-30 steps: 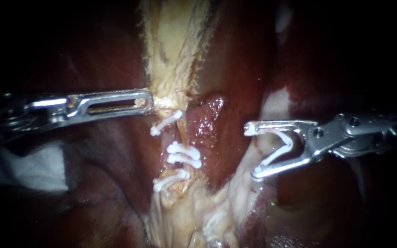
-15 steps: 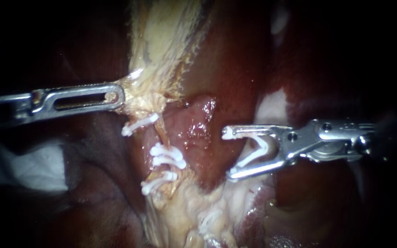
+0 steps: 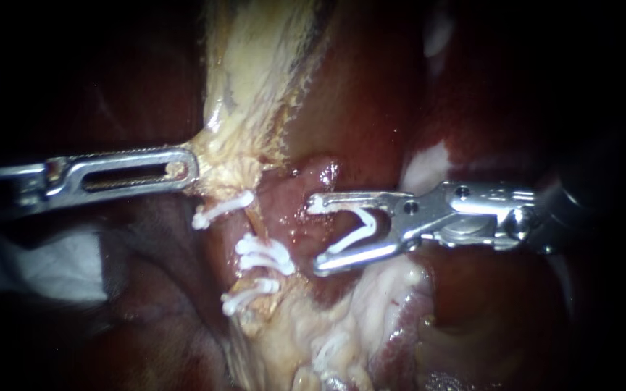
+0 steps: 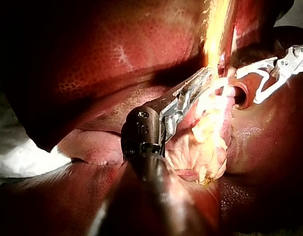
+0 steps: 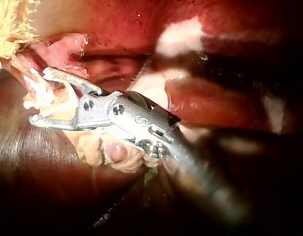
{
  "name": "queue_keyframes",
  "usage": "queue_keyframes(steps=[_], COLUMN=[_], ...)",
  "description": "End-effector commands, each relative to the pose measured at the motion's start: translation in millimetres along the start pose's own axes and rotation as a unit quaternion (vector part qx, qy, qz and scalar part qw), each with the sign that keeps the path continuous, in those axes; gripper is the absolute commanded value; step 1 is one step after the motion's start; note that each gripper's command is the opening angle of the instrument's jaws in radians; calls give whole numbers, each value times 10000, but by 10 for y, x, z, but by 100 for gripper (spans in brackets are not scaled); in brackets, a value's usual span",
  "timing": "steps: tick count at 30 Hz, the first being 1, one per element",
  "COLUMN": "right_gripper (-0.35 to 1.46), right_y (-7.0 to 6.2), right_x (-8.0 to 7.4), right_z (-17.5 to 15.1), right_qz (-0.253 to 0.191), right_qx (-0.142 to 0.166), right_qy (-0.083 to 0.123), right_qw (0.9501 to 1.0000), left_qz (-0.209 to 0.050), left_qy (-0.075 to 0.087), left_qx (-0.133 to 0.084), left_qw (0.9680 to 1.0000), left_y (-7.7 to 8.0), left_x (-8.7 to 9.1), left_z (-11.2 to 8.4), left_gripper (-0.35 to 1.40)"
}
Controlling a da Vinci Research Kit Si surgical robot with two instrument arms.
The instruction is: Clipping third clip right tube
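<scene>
the left instrument (image 3: 188,168) is clamped on pale tissue (image 3: 233,156), one jaw hidden behind the other. a clip (image 3: 360,228) is held spread in the wide jaws of the right instrument (image 3: 315,236), just short of the tube (image 3: 257,221), which is largely masked by set clips (image 3: 262,253).

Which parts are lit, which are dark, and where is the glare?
Endoscope view: light pools in the middle, glinting off wet red tissue beside the clip in the right instrument; edges black. Left wrist view: pale tissue gripped by the left instrument glares; its shaft is shadowed. Right wrist view: shaft dark too.
</scene>
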Motion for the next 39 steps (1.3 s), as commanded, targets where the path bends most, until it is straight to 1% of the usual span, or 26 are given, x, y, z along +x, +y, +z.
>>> queue_keyframes(steps=[1, 4, 9, 14, 22, 26, 30, 34, 39], right_gripper=[59, 59, 59, 59, 59, 59, 59, 58, 58], right_y=[4, 11, 18, 22, 25, 20, 12, 7, 1], right_x=[-3, -7, -11, -9, -4, -1, 2, 5, 7], right_z=[4, 15, 34, 52, 69, 75, 79, 84, 87], right_qz=[10, 49, 82, 85, 98, 67, 108, 101, 174], right_qx=[-1, 31, 144, 188, 242, 357, 569, 715, 895], right_qy=[-2, -18, -27, -30, -28, -54, 46, 76, 144], right_qw=[10000, 10000, 9999, 9998, 9997, 9993, 9983, 9974, 9957], left_qz=[4, 3, 3, 3, 4, 5, 8, 11, 11], left_qy=[3, 3, 16, 16, 22, 22, 25, 30, 30], left_qx=[6, 6, 31, 31, 42, 42, 49, 58, 59], left_qw=[10000, 10000, 10000, 10000, 10000, 10000, 10000, 10000, 10000], left_y=[-1, -5, -8, -11, -15, -15, -11, -6, -6], left_x=[0, 1, 2, 2, 3, 3, 3, 2, 2], left_z=[0, -1, -2, -2, -2, -2, -1, 0, 0], left_gripper=[-35, -35, -35, -35, -35, -35, -35, -35, -35])
